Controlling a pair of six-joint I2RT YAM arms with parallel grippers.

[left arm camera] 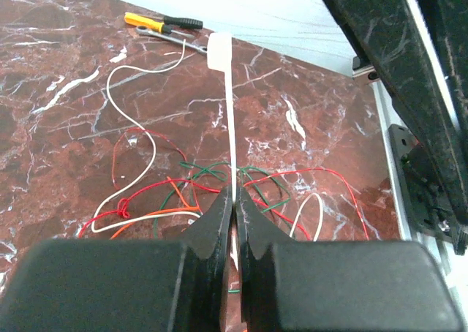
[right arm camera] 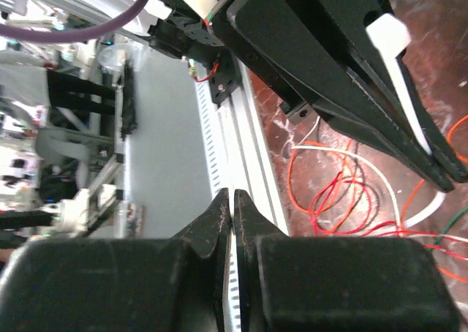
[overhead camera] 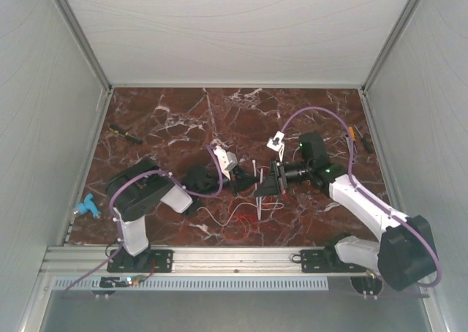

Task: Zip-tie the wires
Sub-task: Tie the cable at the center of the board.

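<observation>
Left gripper (left arm camera: 234,200) is clamped tight on the long, stiff, pale grey-white plastic zip tie (left arm camera: 230,127). The two black fingers are pressed together with only the strip between them. From the left wrist view, the strip runs straight out from the fingertips, away from the camera, and its square head is at the far end, held up clear of the dark red marble-patterned tabletop (left arm camera: 66,127).

Under and just ahead of those fingertips lies the tangle of very thin red, orange, white and green wires (left arm camera: 179,200), loose on the marble. One white strand loops out to the far left. The strip crosses above the heap, and I can't tell whether it touches any strand.

Over to the right gripper (right arm camera: 232,204), where the black fingers are closed to a hairline slit. Nothing shows between the tips, and the wrist camera looks past them onto the silver metal rail (right arm camera: 248,149) at the table's near edge. In that view the left arm's fingers and the zip tie's head sit at upper right, apart from the right fingertips.

From above, both grippers meet near the middle of the table with the pale strip between them and the wires just nearer the bases. A yellow-and-black-handled screwdriver (left arm camera: 157,21) lies far off.
</observation>
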